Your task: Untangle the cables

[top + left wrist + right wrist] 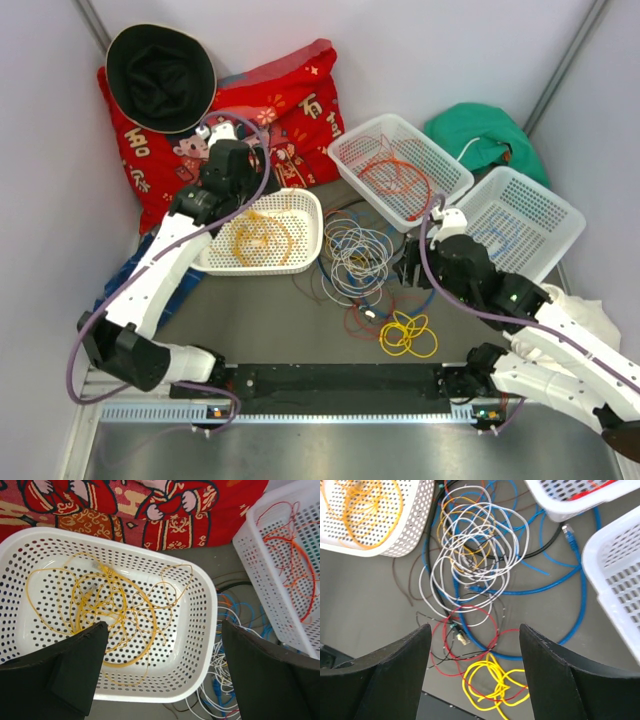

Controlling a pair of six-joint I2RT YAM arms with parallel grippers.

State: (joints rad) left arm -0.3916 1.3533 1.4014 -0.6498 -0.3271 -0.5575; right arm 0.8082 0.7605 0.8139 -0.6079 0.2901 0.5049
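**Colour-Sorted Baskets, Tangle Left in the Middle**

The left end effector [160, 630] hovers, fingers apart and empty, above the left basket [252, 268], which holds only an orange-yellow cable [110, 607] and thin yellow wires. Red-orange wires [395, 175] lie in the middle basket [343, 163], so each colour seems to get its own bin. The right end effector [475, 627], also spread and empty, hangs over the tangled cables [475, 555] on the desk [250, 320], probably ready to pick a strand.
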